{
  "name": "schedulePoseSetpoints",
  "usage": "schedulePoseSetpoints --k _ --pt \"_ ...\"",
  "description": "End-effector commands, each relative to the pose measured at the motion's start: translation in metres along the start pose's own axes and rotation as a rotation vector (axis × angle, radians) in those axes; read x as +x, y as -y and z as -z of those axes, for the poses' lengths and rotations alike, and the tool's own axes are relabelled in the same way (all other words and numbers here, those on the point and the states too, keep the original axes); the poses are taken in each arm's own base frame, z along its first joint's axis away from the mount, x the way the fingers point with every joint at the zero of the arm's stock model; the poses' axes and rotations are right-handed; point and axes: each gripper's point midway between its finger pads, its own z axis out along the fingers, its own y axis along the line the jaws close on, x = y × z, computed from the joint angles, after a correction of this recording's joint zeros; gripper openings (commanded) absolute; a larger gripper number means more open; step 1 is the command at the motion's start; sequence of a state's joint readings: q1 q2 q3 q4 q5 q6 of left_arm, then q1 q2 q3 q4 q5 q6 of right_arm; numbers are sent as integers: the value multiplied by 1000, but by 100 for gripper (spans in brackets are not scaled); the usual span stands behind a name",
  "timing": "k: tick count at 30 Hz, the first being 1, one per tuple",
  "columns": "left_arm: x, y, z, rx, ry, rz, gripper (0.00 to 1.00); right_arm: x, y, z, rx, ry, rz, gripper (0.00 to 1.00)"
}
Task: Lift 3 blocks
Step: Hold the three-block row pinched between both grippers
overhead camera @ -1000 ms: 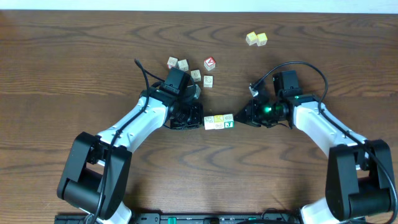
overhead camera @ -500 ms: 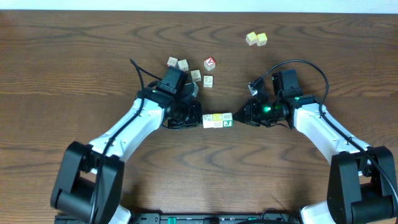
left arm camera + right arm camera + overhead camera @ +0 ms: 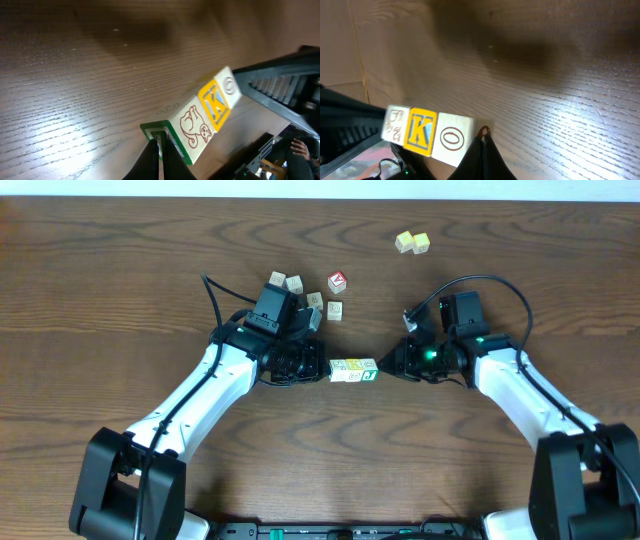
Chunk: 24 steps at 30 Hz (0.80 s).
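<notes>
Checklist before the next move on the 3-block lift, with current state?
1. Three blocks in one straight row, faces touching: ok.
2. Left gripper, jaws shut, tip pressed on its end of the row: ok.
3. Right gripper, jaws shut, tip on the opposite end: ok.
4. Row clear of the table: ok.
5. Red-faced cube and its whitish neighbours clear of the left arm: cannot tell, the wrist sits right beside the cluster.
6. Pale yellow pair well away from both arms: ok.
</notes>
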<state>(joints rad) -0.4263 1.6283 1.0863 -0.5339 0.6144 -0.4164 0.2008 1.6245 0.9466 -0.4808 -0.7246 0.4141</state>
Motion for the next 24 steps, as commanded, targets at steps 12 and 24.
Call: schedulePoseSetpoints --k 12,24 --pt "-7 38 9 109 7 -47 7 30 -48 14 -130 -79 36 1" --pt "-5 41 9 129 -6 -32 7 28 -50 14 -135 -72 34 1"
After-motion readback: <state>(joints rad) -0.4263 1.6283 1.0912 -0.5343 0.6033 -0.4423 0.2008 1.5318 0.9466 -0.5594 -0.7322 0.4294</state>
